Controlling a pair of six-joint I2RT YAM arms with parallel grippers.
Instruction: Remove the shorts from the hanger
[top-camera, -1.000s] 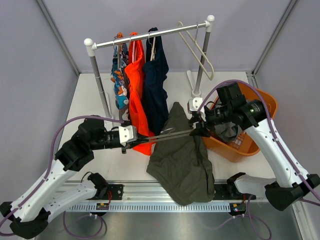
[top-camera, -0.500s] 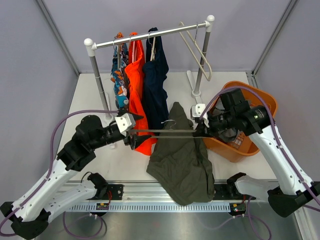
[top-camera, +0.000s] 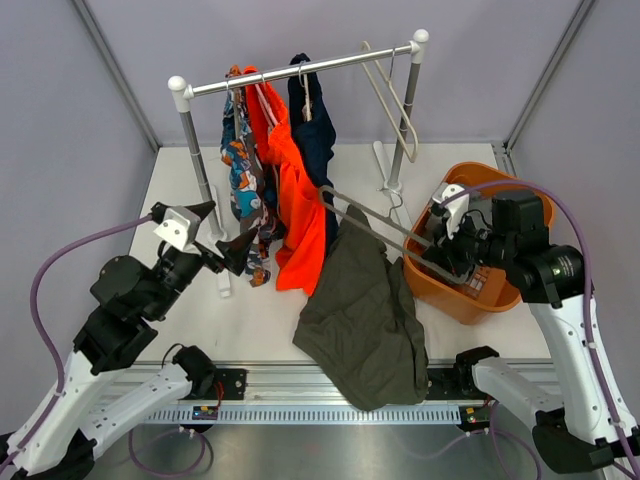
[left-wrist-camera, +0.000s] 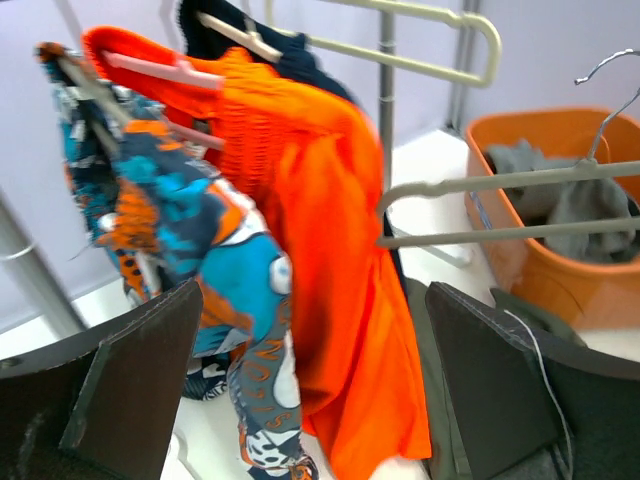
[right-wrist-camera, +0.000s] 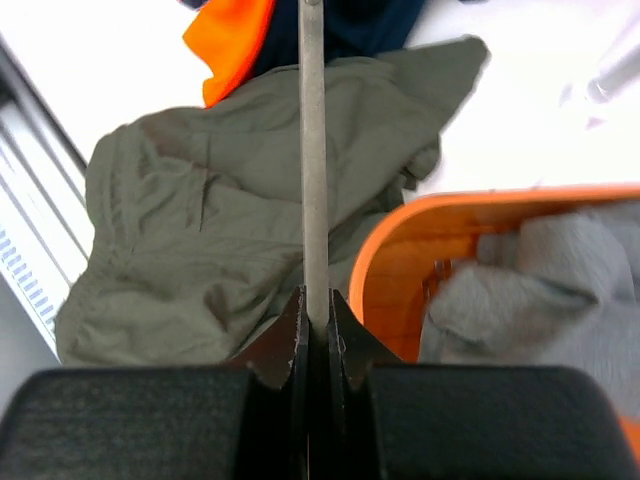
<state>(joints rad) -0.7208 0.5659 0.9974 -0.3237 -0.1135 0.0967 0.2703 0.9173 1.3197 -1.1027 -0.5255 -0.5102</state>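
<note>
Clamping the bare hanger (right-wrist-camera: 313, 150) by its bar, the right gripper (right-wrist-camera: 318, 318) holds it out leftward, probably to keep it lifted clear of the cloth. The olive shorts (top-camera: 365, 310) lie crumpled on the table below it, left of that gripper. The grey shorts (right-wrist-camera: 560, 290) sit in the orange basket (top-camera: 470, 300). The left gripper (top-camera: 218, 232) hangs spread and empty, well left.

Straight ahead of the left gripper (top-camera: 222, 235), a patterned blue-and-orange pair (left-wrist-camera: 200, 230), a bright orange pair (left-wrist-camera: 320, 200) and a navy pair (top-camera: 318, 150) are hanging from the rail (top-camera: 350, 58). An orange basket (top-camera: 455, 297) is sitting beneath the right gripper (right-wrist-camera: 316, 310); a bare beige hanger (left-wrist-camera: 492, 48) is dangling beyond it.
</note>
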